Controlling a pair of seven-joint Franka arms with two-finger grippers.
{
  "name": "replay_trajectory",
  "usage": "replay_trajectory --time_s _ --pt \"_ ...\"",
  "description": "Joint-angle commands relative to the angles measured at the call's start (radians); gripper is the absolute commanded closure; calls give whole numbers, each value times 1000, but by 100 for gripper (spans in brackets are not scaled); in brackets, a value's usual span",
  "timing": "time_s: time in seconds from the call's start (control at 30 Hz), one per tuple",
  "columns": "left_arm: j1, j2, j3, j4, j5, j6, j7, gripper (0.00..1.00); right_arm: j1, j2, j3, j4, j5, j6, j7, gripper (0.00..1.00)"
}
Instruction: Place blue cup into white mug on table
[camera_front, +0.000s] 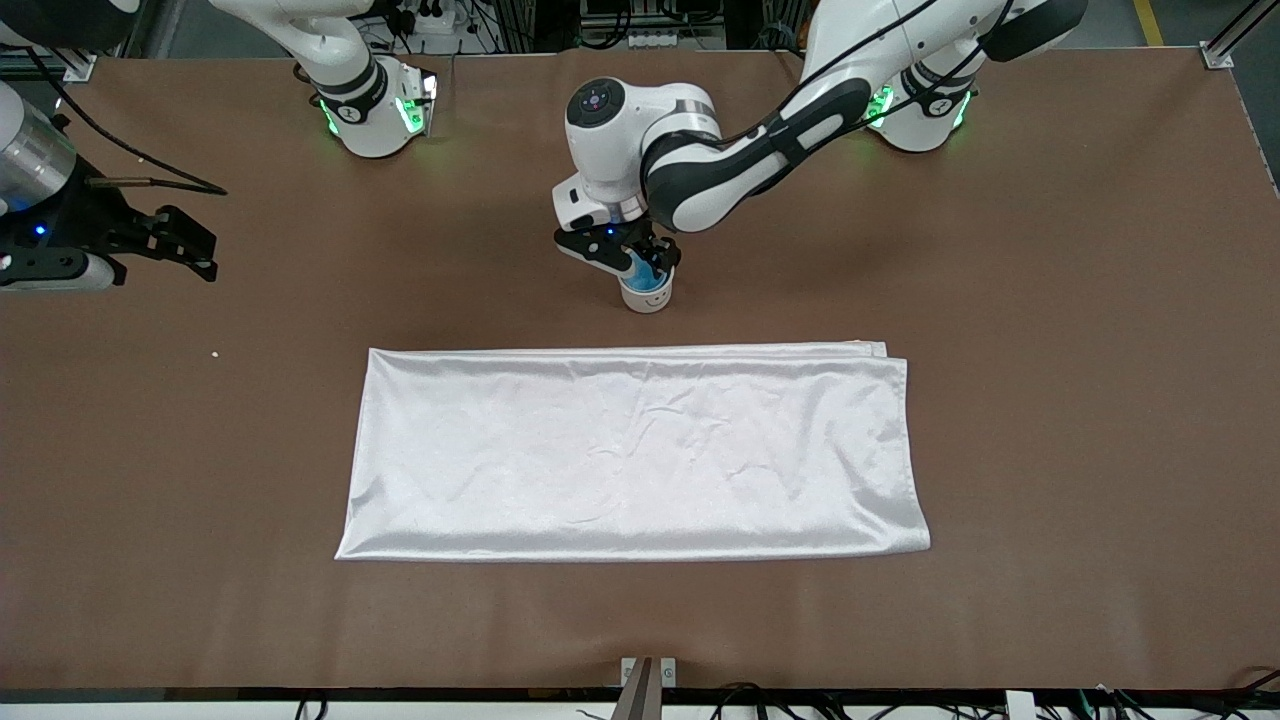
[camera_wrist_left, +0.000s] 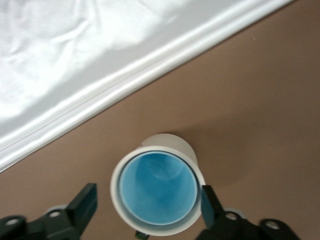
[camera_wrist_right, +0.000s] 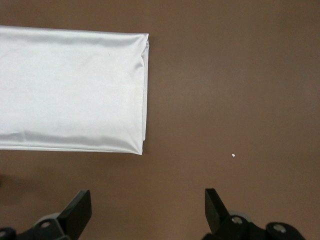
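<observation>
The white mug (camera_front: 648, 294) stands on the brown table (camera_front: 1050, 350), a little farther from the front camera than the cloth. The blue cup (camera_front: 639, 266) sits inside it. In the left wrist view the blue cup (camera_wrist_left: 156, 186) fills the white mug (camera_wrist_left: 172, 144), whose rim rings it. My left gripper (camera_front: 645, 262) is open directly over the mug, its fingers (camera_wrist_left: 84, 201) standing either side of the rim. My right gripper (camera_front: 195, 255) is open and empty, waiting above the table at the right arm's end; it also shows in the right wrist view (camera_wrist_right: 147, 207).
A shiny white rectangular cloth (camera_front: 630, 450) lies flat mid-table, nearer to the front camera than the mug; it also shows in the left wrist view (camera_wrist_left: 75, 60) and in the right wrist view (camera_wrist_right: 70, 85). A tiny white crumb (camera_front: 215, 353) lies on the table near the right gripper.
</observation>
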Motion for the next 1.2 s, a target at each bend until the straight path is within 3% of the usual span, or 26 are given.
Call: replay_trajectory --time_s 0.0,0.27,0.57,0.83,1.17 --pt "25 -141 -1 -12 -106 -70 22 0 -18 19 6 30 18 -10 -18 0" --pt "30 -355 114 -14 -327 -124 62 0 -28 22 7 40 18 -10 -17 0" --pt "28 -582 346 -15 -571 -259 356 0 -28 22 7 56 18 -16 -17 0" --pt "28 -688 455 -15 -610 -361 410 0 -21 22 9 63 16 -21 -14 0" --pt "30 -763 613 -17 -650 -383 488 0 -23 29 11 67 19 -10 -14 0"
